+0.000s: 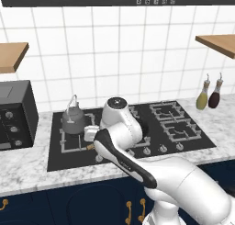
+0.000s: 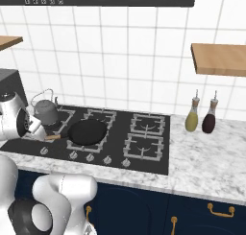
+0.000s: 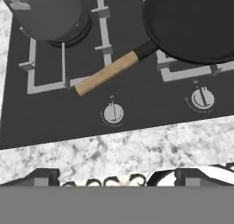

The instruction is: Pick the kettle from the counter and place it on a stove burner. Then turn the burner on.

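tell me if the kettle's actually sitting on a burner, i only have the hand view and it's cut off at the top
observer: yes, the kettle stands upright on the rear left burner, its wire handle arched over it.
operator: any burner free on the other side of the pan
observer: two. The front right burner and the rear right burner are both bare.
operator: anything on the counter past those
observer: two bottles stand there, right of the cooktop, one yellowish and one dark.
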Available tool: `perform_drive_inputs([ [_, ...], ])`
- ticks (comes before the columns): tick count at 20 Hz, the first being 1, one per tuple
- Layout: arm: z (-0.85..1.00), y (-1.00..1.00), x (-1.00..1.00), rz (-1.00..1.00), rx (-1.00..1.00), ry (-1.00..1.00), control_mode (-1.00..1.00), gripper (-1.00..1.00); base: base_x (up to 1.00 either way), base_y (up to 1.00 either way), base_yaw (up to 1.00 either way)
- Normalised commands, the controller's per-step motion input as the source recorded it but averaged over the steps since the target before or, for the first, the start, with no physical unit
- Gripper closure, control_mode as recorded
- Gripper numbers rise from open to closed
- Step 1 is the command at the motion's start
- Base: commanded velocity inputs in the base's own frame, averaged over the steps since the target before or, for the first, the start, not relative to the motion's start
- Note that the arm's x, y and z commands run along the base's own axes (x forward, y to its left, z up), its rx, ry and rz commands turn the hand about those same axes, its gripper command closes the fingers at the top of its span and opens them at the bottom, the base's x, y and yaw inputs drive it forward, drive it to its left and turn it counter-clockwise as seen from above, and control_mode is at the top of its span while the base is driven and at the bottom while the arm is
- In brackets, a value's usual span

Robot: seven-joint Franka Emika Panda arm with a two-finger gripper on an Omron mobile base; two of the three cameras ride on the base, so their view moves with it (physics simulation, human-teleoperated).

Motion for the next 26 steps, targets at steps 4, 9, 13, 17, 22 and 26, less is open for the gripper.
perform_drive_inputs([
  [4,-0.43,0.0,-0.1,0.0,-0.02,0.24,-1.0,-1.0,0.0,0.0,0.0],
  [9,-0.39,0.0,0.0,0.0,-0.08,0.19,-1.0,-1.0,0.0,0.0,0.0],
  [13,-0.34,0.0,0.04,0.0,-0.14,0.18,-1.0,-1.0,0.0,0.0,0.0],
  [17,-0.1,0.0,0.18,0.0,-0.09,0.09,-1.0,-1.0,0.0,0.0,0.0],
  [22,-0.05,0.0,0.29,0.0,0.0,0.02,-1.0,-1.0,0.0,0.0,0.0],
  [26,-0.18,0.0,0.15,0.0,-0.02,0.0,-1.0,-1.0,0.0,0.0,0.0],
])
